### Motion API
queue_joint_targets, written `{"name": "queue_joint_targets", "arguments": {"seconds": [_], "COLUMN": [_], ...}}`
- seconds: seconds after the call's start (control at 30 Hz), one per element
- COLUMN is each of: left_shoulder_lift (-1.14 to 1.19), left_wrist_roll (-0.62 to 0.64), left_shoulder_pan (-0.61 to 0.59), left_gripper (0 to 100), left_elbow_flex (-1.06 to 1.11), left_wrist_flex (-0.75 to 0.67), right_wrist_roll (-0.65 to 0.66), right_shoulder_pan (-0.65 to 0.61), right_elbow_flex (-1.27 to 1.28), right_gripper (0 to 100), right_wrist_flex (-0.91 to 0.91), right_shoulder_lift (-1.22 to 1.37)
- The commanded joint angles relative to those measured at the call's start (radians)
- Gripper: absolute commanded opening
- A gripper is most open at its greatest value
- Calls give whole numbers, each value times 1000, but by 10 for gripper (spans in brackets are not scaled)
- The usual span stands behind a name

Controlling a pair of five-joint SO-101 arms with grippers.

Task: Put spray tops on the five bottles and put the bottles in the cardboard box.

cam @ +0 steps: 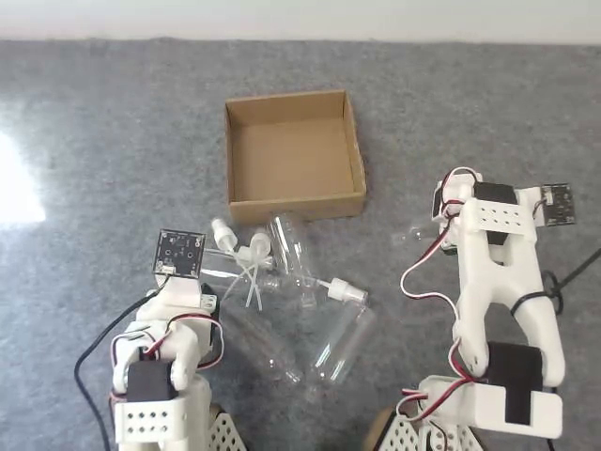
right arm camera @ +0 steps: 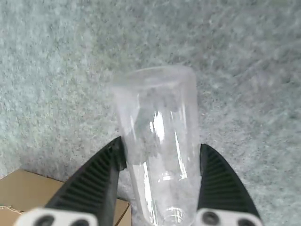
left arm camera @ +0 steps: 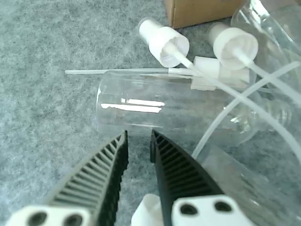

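Your right gripper [right arm camera: 161, 145] has its black ridged jaws clamped on either side of a clear plastic bottle [right arm camera: 155, 108], holding it over the grey speckled table [right arm camera: 244, 56]. On the other side, your left gripper [left arm camera: 138, 136] hangs just above a second clear bottle lying on its side [left arm camera: 155, 110]. Its fingers are only a sliver apart, with nothing between them. Two loose white spray tops [left arm camera: 164, 44] lie just beyond that bottle, and their thin dip tubes cross over it. From above, the open brown cardboard box [cam: 296, 207] sits at the far middle of the table. The cluster of clear bottles [cam: 291, 249] lies on its near side, between the two arms, and a third white spray top [cam: 346, 294] rests among them.
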Motion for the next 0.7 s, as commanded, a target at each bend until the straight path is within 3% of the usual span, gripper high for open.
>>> {"name": "queue_joint_targets", "arguments": {"seconds": [0.0, 0.4, 0.67], "left_shoulder_lift": [-18, -18, -18], "left_wrist_roll": [9, 9, 9], "left_shoulder_pan": [0, 0, 0], "left_gripper": [73, 73, 73], "left_elbow_flex": [-2, -2, -2], "left_wrist_flex": [5, 5, 5], "right_wrist_roll": [-34, -40, -35], "right_shoulder_pan": [16, 16, -12], "right_elbow_flex": [-49, -26, -20], "right_gripper": [141, 150, 310], "right_wrist_flex": [-5, -15, -16], "right_shoulder_lift": [-48, -50, -50]}}
